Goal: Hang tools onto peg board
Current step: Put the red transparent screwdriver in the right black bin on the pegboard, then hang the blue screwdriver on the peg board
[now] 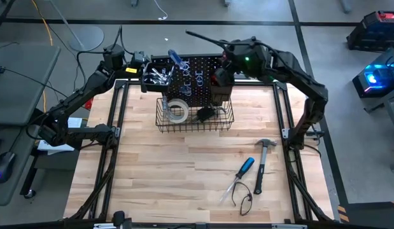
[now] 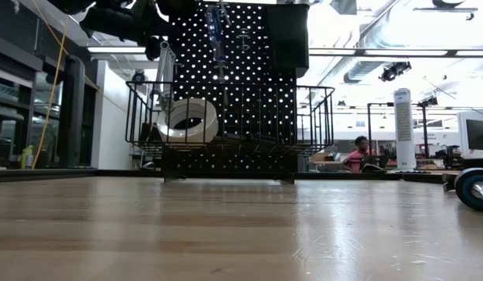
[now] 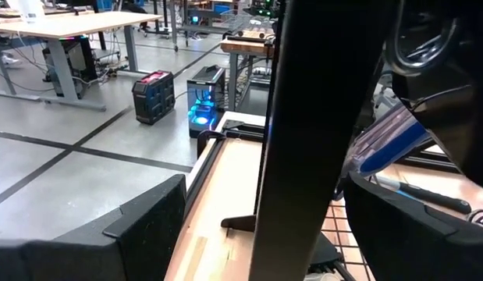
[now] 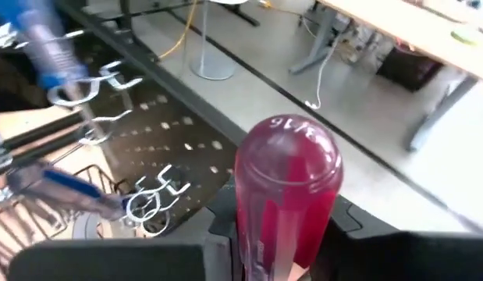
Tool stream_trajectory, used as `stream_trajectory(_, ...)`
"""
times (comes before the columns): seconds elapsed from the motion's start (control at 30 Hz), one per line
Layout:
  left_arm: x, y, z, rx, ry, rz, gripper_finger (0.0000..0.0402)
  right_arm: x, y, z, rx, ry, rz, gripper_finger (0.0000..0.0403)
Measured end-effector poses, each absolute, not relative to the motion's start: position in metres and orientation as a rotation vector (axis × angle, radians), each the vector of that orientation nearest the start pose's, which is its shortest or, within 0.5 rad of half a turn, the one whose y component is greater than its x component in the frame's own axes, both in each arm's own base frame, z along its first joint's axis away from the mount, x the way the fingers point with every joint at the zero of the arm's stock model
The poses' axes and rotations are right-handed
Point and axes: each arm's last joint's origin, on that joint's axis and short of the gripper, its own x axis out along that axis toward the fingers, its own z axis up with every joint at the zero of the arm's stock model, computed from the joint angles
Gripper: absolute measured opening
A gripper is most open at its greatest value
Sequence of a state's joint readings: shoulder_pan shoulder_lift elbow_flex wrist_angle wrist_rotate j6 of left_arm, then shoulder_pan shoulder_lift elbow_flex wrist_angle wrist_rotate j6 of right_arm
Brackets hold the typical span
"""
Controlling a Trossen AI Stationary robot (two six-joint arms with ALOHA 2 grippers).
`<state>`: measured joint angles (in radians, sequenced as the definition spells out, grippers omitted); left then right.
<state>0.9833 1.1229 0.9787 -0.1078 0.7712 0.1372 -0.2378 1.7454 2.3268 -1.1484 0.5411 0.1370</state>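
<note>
Right hand gripping glossy red screwdriver

The desk is a pale wooden butcher-block top set in a black frame. At its far edge the peg board stands upright on the wood, with a black wire basket hanging from its front above the surface. Toward the near right part of the desk lie three tools, close together: a black-handled claw hammer with its silver head pointing away, a blue-handled screwdriver lying at a slant just beside it, and a dark loop-like item near the screwdriver's tip, too small to identify. The near left part of the wood carries no objects.
</note>
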Motion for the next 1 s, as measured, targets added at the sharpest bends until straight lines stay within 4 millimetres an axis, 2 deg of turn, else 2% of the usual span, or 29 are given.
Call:
stream_trajectory(0.23, 0.151, 0.191, 0.343, -0.054, 0.176, 0.199, 0.0323, 0.299, -0.095, 0.494, 0.230, 0.484, -0.884, 0.0080)
stream_trajectory(0.43, 0.151, 0.191, 0.343, -0.044, 0.177, 0.198, 0.0323, 0.298, -0.095, 0.494, 0.262, 0.482, -0.881, 0.0221)
stream_trajectory(0.53, 0.151, 0.191, 0.343, -0.036, 0.178, 0.197, 0.0323, 0.298, -0.095, 0.494, 0.261, 0.485, -0.883, 0.0257)
stream_trajectory(0.7, 0.151, 0.191, 0.343, -0.035, 0.178, 0.197, 0.0323, 0.294, -0.092, 0.500, 0.238, 0.475, -0.880, 0.0261)
stream_trajectory(0.87, 0.151, 0.191, 0.343, -0.034, 0.178, 0.197, 0.0323, 0.276, -0.082, 0.515, 0.279, 0.399, -0.851, 0.0261)
stream_trajectory(1.0, 0.151, 0.191, 0.343, -0.034, 0.178, 0.197, 0.0323, 0.264, -0.066, 0.522, 0.398, 0.396, -0.690, 0.0261)
